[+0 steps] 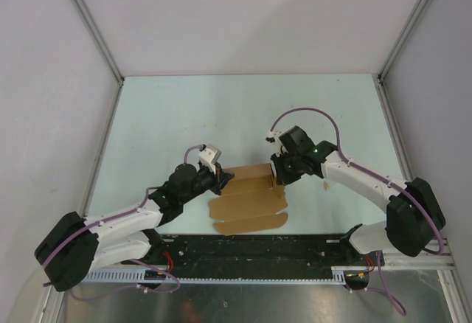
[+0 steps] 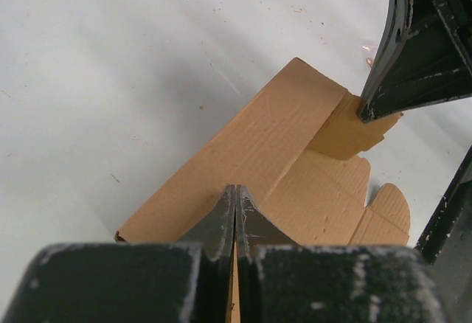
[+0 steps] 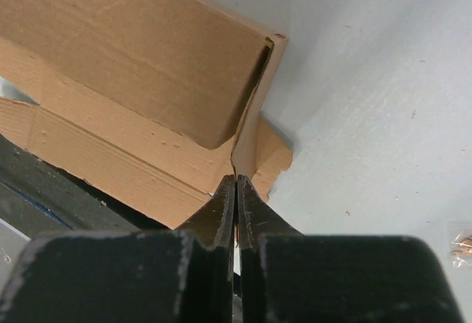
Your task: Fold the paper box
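Top external, left claw (image 1: 220,183), right claw (image 1: 276,178) clamping paper box (image 1: 248,205)

Left end effector (image 2: 234,190), right end effector (image 3: 235,181), both clamped.

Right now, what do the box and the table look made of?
The box looks like thin brown cardboard, matte, probably fine-fluted: faint parallel ribbing on its face, raw cut edges. The table looks like a smooth pale sheet with a dull sheen, perhaps laminate or painted board; only specks and fine scratches show, so I cannot tell which.
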Available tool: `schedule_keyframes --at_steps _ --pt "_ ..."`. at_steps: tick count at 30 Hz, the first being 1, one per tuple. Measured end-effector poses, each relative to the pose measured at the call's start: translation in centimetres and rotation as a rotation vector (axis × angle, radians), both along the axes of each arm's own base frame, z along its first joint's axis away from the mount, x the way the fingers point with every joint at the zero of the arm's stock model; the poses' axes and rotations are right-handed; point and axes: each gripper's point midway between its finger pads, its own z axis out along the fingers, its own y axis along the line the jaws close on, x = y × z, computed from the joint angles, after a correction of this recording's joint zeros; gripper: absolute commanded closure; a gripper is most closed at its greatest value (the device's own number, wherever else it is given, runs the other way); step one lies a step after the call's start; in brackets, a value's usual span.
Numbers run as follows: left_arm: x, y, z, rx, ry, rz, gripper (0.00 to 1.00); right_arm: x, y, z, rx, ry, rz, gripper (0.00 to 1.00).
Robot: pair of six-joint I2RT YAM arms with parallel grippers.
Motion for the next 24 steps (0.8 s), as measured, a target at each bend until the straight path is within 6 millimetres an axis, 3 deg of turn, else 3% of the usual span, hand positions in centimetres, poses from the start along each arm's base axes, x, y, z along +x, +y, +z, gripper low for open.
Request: schedule_keyframes --at_steps 11,24 --pt "0.0 0.0 0.1 -0.001 -0.002 -0.001 1.0 -0.9 1.0 -0.9 -0.012 0.028 0.034 0.69" --pt "-0.1 0.0 0.1 -0.002 0.0 -0.005 1.0 -0.9 2.2 -0.5 0.031 0.014 0.06 0.66"
